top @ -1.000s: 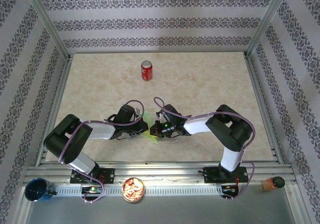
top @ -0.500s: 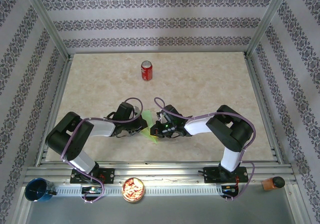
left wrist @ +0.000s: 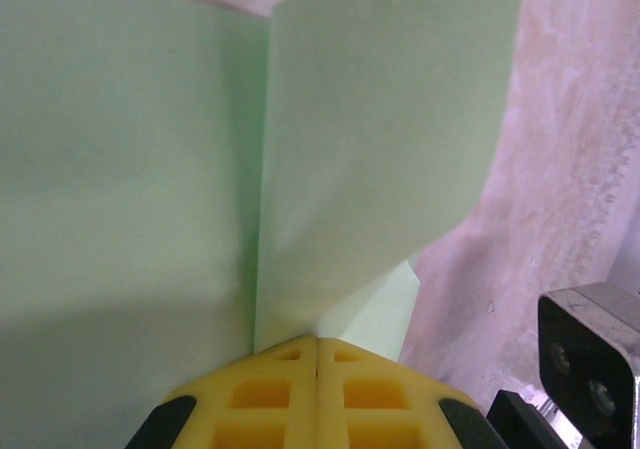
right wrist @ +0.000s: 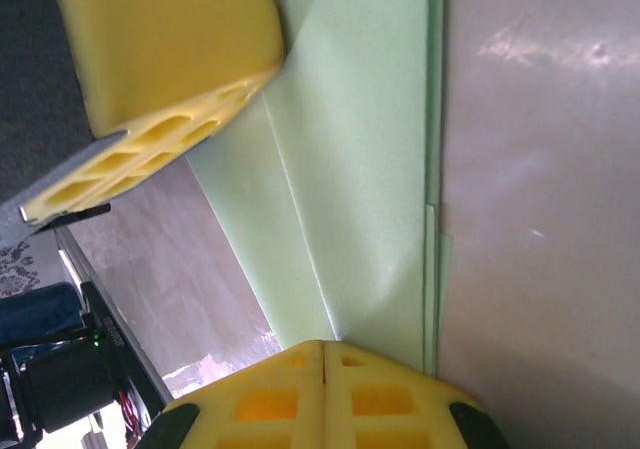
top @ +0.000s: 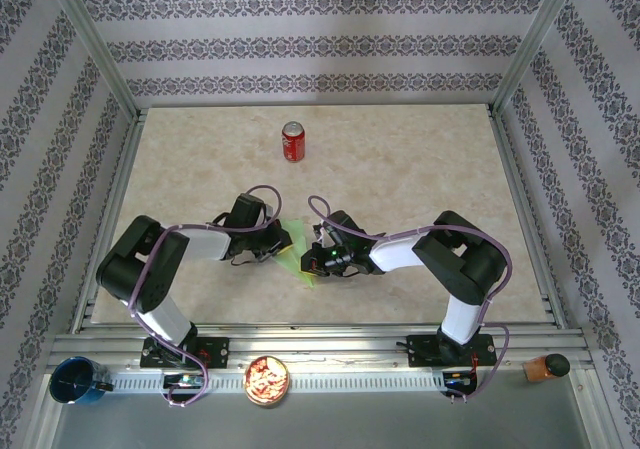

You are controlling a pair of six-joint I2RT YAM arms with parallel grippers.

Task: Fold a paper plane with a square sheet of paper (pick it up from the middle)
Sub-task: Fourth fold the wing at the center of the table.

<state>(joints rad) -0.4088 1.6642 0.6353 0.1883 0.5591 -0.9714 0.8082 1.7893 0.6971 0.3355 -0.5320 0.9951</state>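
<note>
Currently: square sheet of paper [top: 299, 247], thin matte light-green, creased into a layered pointed shape, is lying on the marbled beige desk [top: 400, 169] between both arms. Left gripper [left wrist: 317, 341] and right gripper [right wrist: 323, 347], with cellular yellow pads, are pinching its opposite sides, jaws fully closed. Against earlier frames, the left gripper is sitting slightly farther up the desk

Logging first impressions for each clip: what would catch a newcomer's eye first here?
The light-green paper at the centre of the table, pinched from both sides by the left gripper and right gripper, their yellow jaws shut on its creased folds. Next, the red can standing upright toward the far edge.
</note>
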